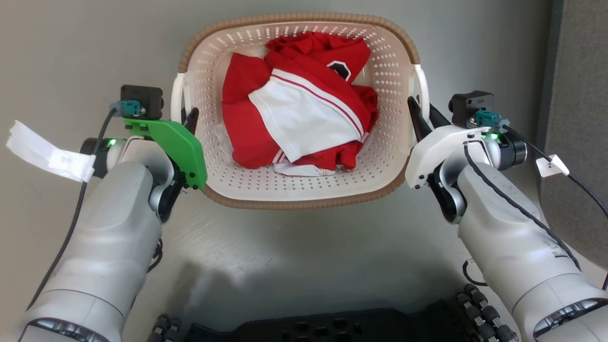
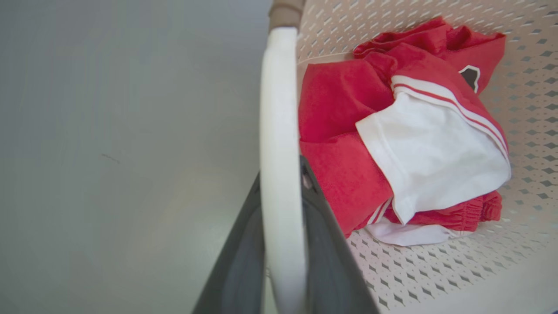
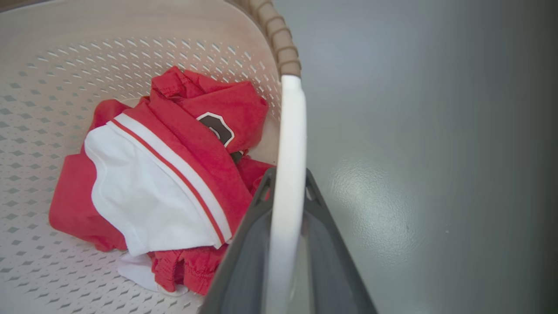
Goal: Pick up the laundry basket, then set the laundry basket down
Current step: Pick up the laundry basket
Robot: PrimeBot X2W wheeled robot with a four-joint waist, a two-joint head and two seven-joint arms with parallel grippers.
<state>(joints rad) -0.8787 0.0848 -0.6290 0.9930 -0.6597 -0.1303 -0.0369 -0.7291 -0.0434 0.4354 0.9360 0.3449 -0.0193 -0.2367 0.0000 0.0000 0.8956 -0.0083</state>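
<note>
Floor: plain grey, slightly glossy floor is being seen under and around everything, with some light being reflected on it.
Task's thing: the rounded-rectangular cream plastic laundry basket, with perforated walls and a brown woven-look rim, is being held in the middle of the head view, between the two arms. It cannot be told whether its bottom is being lifted off the floor.
Contents: crumpled red-and-white clothing is being carried loose on the basket's bottom. By judgement, the basket is being held level for this reason.
Left gripper: the left gripper is being applied to the white curved left handle. In the left wrist view this handle is being clasped between the two long dark fingers, and the jaws are being drawn narrow on it.
Right gripper: the right gripper is being applied in the same way to the white curved right handle. In the right wrist view that handle is being pinched by the dark fingers, one on each side.
Reason of the hold: the two opposite handles are being gripped together, so that the weight is being shared and tipping is being avoided.
Step, as judged: the picking-up is being done, and the setting-down is not yet being done.
</note>
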